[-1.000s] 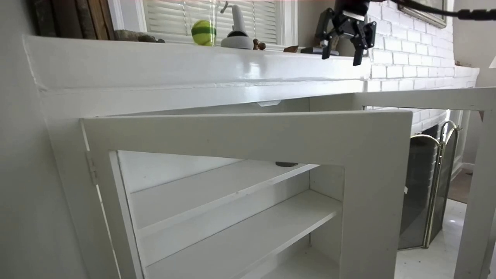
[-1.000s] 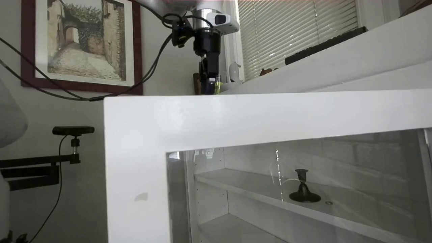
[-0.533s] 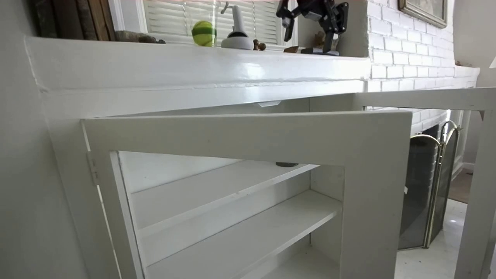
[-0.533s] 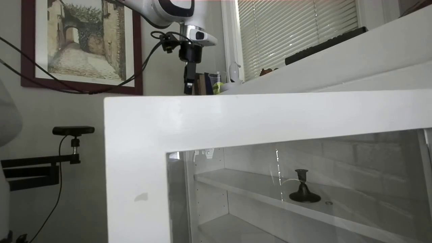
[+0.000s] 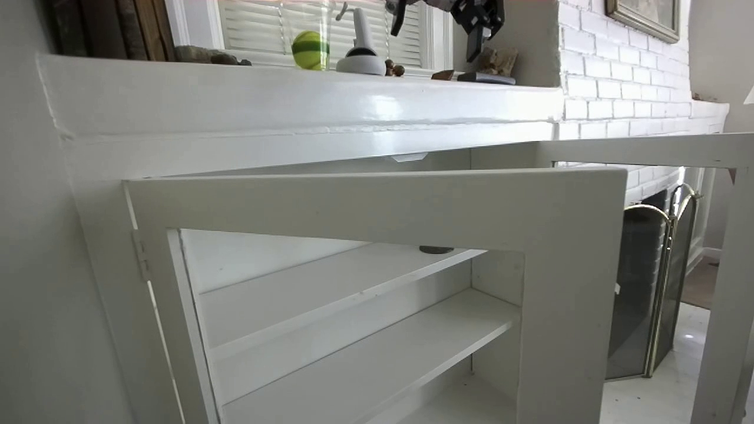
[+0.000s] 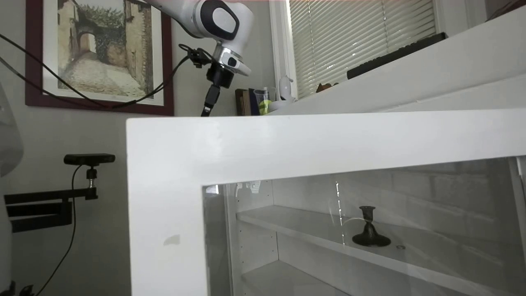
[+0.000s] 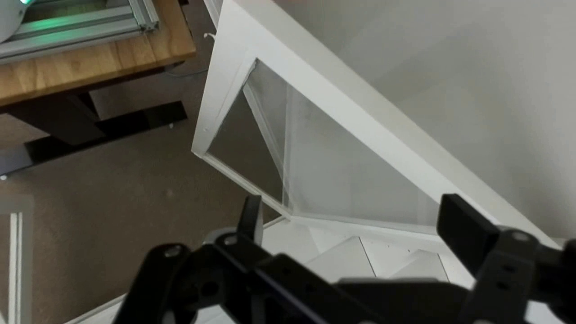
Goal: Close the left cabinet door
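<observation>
The left cabinet door (image 5: 377,203) stands open in an exterior view, a white frame with a large glass panel, hinged at the left. It also shows in the wrist view (image 7: 360,103), beside a grey wall. Its dark knob does not show. My gripper (image 5: 436,42) is above the door in the picture and apart from it, with fingers spread. It also shows tilted in an exterior view (image 6: 206,110), its tips just above the right door's top edge in the picture. In the wrist view the gripper (image 7: 357,225) is open with nothing between its fingers.
The right cabinet door (image 6: 328,144) also stands open. A mantel ledge (image 5: 294,94) above the cabinet holds a green ball (image 5: 310,50), a white device (image 5: 360,62) and books. A fireplace screen (image 5: 639,294) stands behind. A wooden table (image 7: 103,58) shows in the wrist view.
My gripper has moved left and a little up in an exterior view. In both exterior views it has shifted left, and it has tilted. Both doors have not moved.
</observation>
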